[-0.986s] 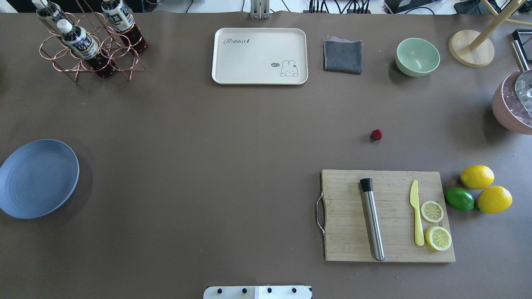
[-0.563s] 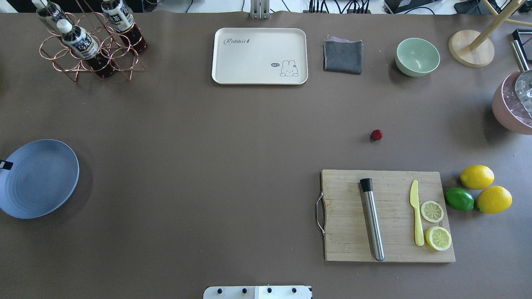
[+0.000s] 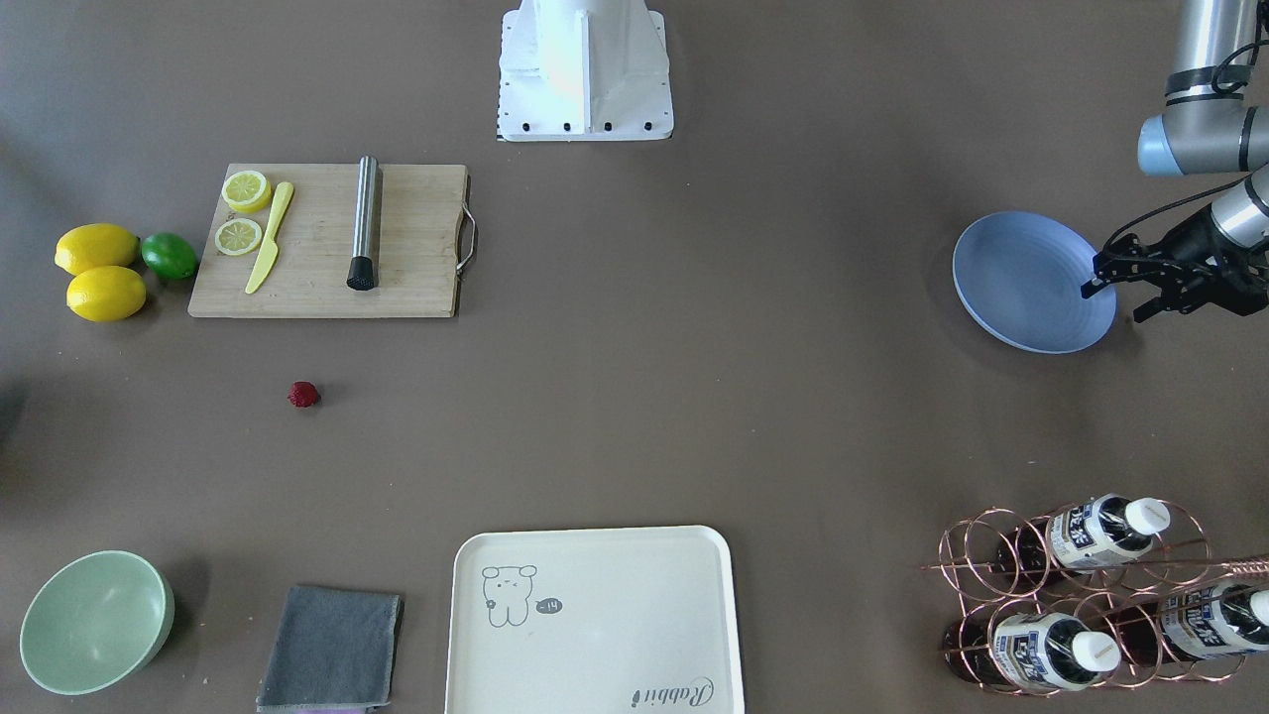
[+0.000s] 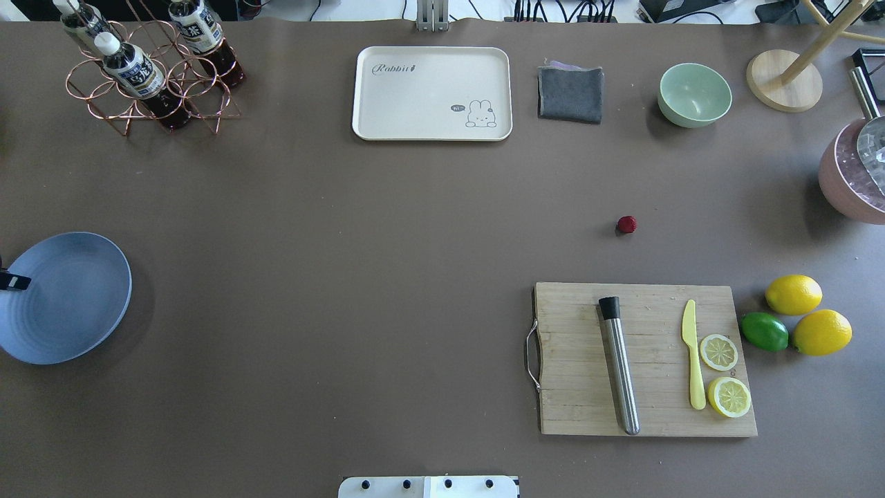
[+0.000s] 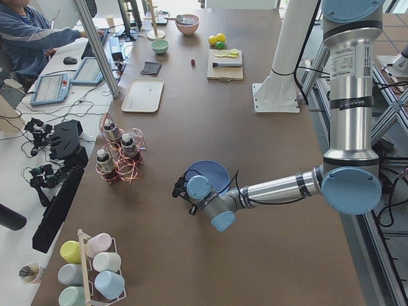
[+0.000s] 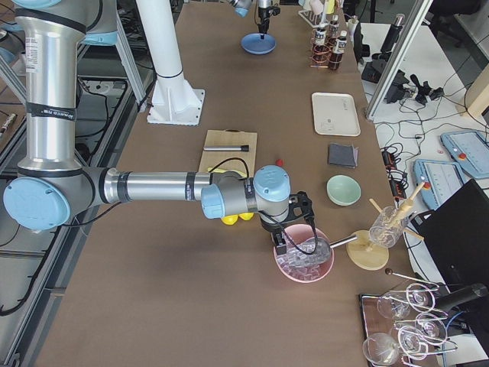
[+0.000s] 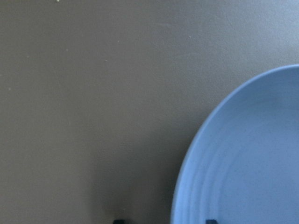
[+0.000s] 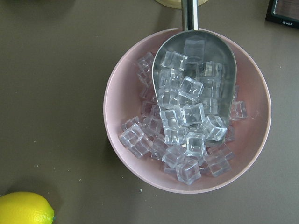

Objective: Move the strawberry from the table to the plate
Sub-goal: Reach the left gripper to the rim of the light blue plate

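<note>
The strawberry (image 4: 627, 224) (image 3: 303, 395), small and dark red, lies alone on the table (image 4: 359, 228), just beyond the cutting board. Far across the table at its left end sits the blue plate (image 4: 66, 297) (image 3: 1031, 283). My left gripper (image 3: 1111, 304) is open and low at the plate's outer rim; one fingertip (image 4: 10, 281) shows at the overhead view's left edge. The left wrist view shows the plate (image 7: 247, 158) with both tips astride its rim. My right gripper (image 6: 293, 229) hangs over the pink ice bowl (image 6: 304, 256), wide open.
A wooden cutting board (image 4: 574, 394) carries a steel muddler, a yellow knife and lemon slices. Lemons and a lime (image 4: 764, 330) lie to its right. At the back stand a cream tray (image 4: 432, 93), a grey cloth (image 4: 570, 93), a green bowl (image 4: 694, 94) and a bottle rack (image 4: 148, 76).
The left gripper's fingertip has come into the overhead view at the left edge, over the plate's rim. The strawberry and everything else lie still.
</note>
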`<state>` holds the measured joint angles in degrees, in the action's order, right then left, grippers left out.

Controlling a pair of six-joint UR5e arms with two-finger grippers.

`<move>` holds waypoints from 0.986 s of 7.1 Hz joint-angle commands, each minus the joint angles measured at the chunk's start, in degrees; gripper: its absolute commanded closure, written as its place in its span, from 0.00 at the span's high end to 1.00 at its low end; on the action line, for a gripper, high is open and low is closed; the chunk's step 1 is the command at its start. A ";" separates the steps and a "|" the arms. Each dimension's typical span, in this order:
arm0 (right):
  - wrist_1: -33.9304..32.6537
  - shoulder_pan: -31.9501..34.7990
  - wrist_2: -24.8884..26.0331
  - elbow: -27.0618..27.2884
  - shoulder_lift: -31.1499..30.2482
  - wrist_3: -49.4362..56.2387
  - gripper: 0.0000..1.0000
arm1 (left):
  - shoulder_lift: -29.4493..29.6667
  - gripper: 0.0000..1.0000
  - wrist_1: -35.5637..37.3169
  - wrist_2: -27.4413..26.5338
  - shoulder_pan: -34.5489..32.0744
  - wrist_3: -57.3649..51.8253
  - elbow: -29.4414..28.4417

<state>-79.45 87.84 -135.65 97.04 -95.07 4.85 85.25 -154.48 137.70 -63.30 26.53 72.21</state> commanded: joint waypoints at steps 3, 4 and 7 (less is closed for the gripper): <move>0.00 -0.04 -0.06 -0.01 0.06 -0.01 1.00 | 3.41 0.00 0.67 13.88 -4.62 4.55 0.47; 0.00 -0.04 -0.06 -0.01 0.06 -0.01 1.00 | 5.52 0.00 0.75 15.57 -5.68 10.59 1.96; 0.00 -0.04 -0.06 -0.09 0.15 -0.01 1.00 | 16.40 0.00 -0.03 15.41 -4.82 30.36 4.43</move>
<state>-79.45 87.80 -135.67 96.97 -94.99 4.83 97.20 -154.06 153.17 -68.54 49.11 75.99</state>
